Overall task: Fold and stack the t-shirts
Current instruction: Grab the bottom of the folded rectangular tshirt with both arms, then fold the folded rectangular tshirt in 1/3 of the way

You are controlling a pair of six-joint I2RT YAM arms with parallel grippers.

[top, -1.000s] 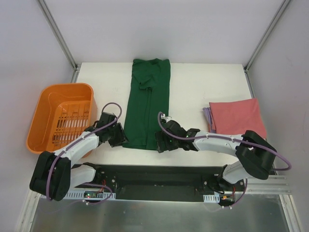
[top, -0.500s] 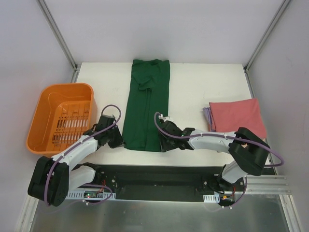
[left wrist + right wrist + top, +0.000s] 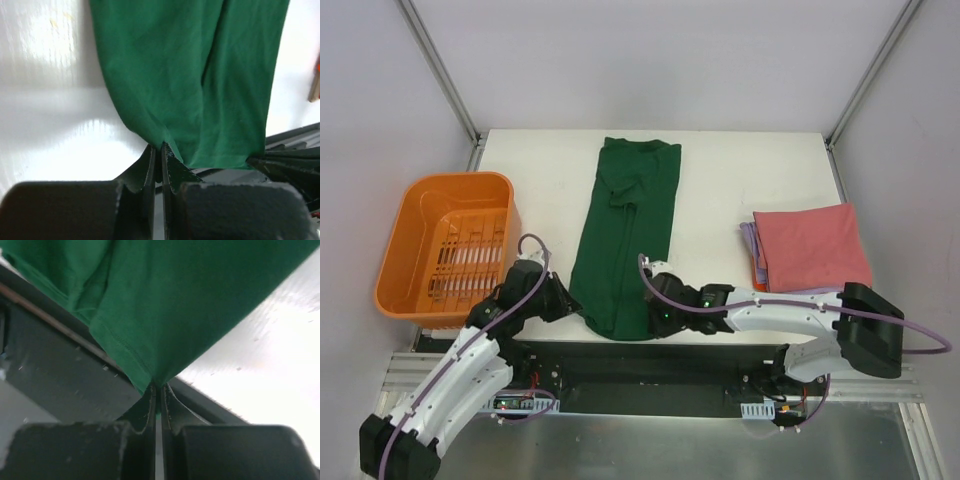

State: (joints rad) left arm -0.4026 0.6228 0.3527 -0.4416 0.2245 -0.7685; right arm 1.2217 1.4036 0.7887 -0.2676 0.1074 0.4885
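The white desk [image 3: 720, 190] carries everything. The green shirt [image 3: 625, 235] is the largest thing on it. It is a long narrow strip, folded lengthwise, running from the middle of the far edge to the near edge. It slants a little, with its collar at the far end and its hem at the near edge. The hem is drawn in and curved between the two grippers.

An orange basket [image 3: 457, 180] stands at the left edge, partly overhanging it, well apart from the green shirt.

Near the right edge lies a folded stack. A pink-red shirt [image 3: 812, 245] is on top, and a lavender shirt [image 3: 748, 240] shows as a thin border along the stack's left side. A sliver of an orange shirt [image 3: 758, 272] peeps out at the stack's near left corner.

The left gripper [image 3: 563, 297] lies low by the near edge at the hem's left corner. In the left wrist view its jaws are pressed almost together, with a fold of the green cloth [image 3: 200, 75] pinched at the tips [image 3: 159, 147].

The right gripper [image 3: 655, 318] is at the hem's right corner, just beside the near edge. The right wrist view shows its jaws likewise nearly closed [image 3: 157, 386] on the stitched hem [image 3: 190, 290]. The cloth spreads away from the tips over the desk's edge and the dark rail below it.
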